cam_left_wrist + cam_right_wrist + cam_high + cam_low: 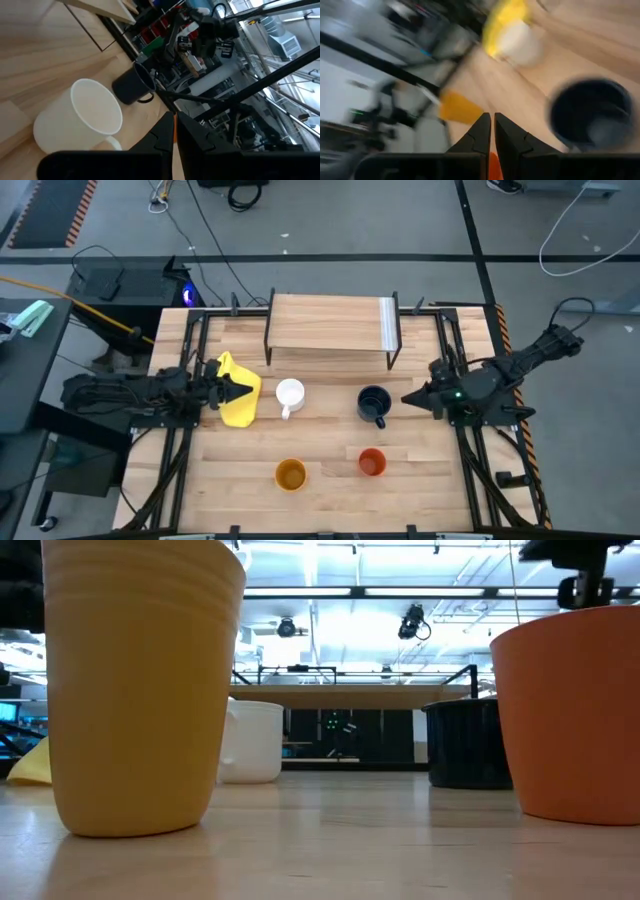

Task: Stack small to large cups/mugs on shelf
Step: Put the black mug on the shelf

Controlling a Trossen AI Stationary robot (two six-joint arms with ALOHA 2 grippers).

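Observation:
The shelf [330, 325] stands at the table's far middle. In front of it the white mug [290, 395] and the dark mug [373, 405] rest upright on their bases. Nearer the front edge stand the yellow-orange cup [291, 475] and the smaller orange-red cup [371, 462]. My left gripper [238, 388] points level toward the white mug [80, 120], shut, with nothing between its fingers. It shows over a yellow cloth [240, 402]. My right gripper [408, 400] is just right of the dark mug [587, 112], slanting down, shut and empty.
The yellow cloth lies left of the white mug, under my left gripper. Black frame rails [455, 360] run along both sides of the slatted tabletop. Bare wood [330, 430] lies between the two mugs and the two cups.

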